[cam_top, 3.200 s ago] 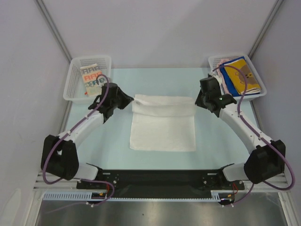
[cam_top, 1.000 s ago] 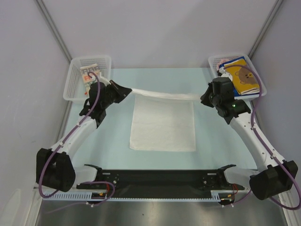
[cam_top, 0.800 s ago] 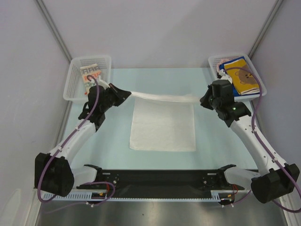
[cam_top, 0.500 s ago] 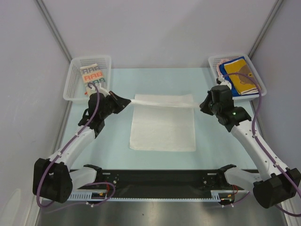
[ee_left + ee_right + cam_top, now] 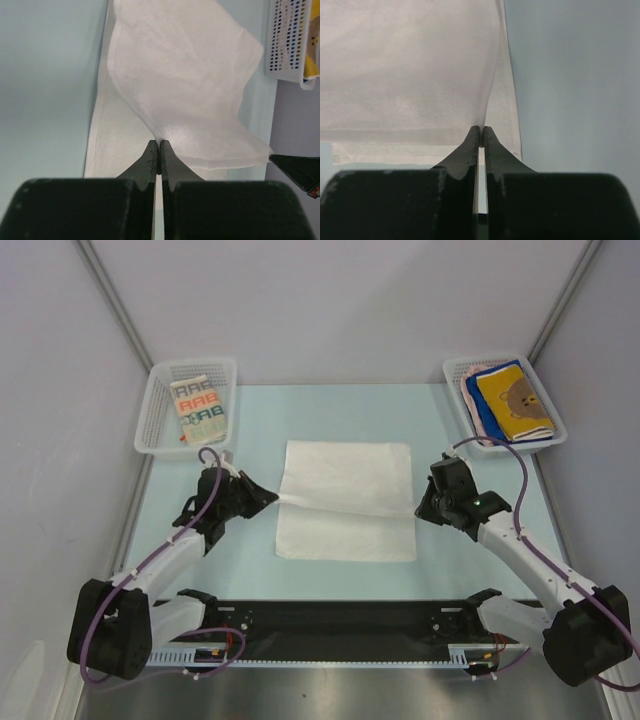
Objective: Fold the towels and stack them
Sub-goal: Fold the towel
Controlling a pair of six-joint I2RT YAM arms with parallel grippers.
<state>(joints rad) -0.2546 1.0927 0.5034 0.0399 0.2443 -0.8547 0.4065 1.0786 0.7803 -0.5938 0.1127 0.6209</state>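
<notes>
A plain white towel [image 5: 345, 490] lies in the middle of the pale table, its far half drawn toward the near edge over the lower layer. My left gripper [image 5: 268, 499] is shut on its left corner, and the towel shows in the left wrist view [image 5: 180, 90]. My right gripper [image 5: 421, 510] is shut on its right corner, and the towel shows in the right wrist view [image 5: 410, 70]. A cream "RABBIT" towel [image 5: 197, 408] lies in the left basket. A yellow-orange bear towel [image 5: 513, 400] tops a stack over blue and pinkish towels in the right basket.
A white mesh basket [image 5: 150, 430] stands at the far left and another white mesh basket [image 5: 455, 375] at the far right; the latter also shows in the left wrist view [image 5: 287, 40]. Grey walls close in the table on three sides. A black rail [image 5: 340, 620] runs along the near edge.
Both grippers lifted the towel's far edge, then carried it toward the near side and lowered it. The far half now drapes over the lower layer.
</notes>
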